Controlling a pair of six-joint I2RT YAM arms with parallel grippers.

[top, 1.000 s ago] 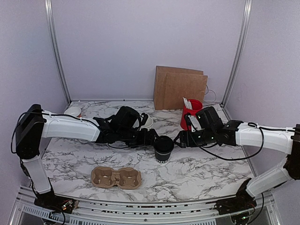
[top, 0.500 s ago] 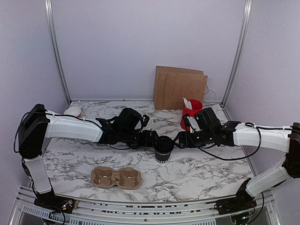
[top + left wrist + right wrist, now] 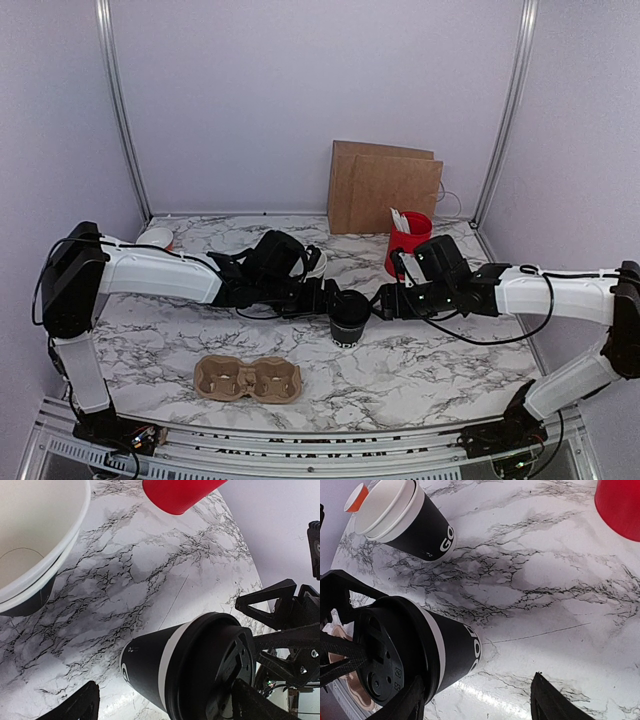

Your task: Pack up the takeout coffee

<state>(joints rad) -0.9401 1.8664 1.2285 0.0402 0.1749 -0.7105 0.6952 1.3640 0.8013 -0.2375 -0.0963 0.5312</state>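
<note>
A black takeout cup (image 3: 349,322) with a white band and a black lid (image 3: 349,303) stands upright mid-table. My left gripper (image 3: 326,297) is open just left of its top. In the left wrist view the cup (image 3: 145,665) and lid (image 3: 227,665) lie between my fingers (image 3: 70,707). My right gripper (image 3: 379,301) is open just right of the cup. In the right wrist view the cup (image 3: 455,652) sits at its left finger (image 3: 405,705). A second black cup with a white rim (image 3: 410,525) stands lidless behind my left arm (image 3: 314,262).
A brown pulp two-cup carrier (image 3: 248,378) lies near the front edge. A brown paper bag (image 3: 385,188) stands at the back wall. A red cup with white utensils (image 3: 408,243) stands behind the right gripper. An orange-and-white bowl (image 3: 155,238) sits at the back left.
Both grippers have stayed about where they were, on either side of the lidded cup. The cup has not moved.
</note>
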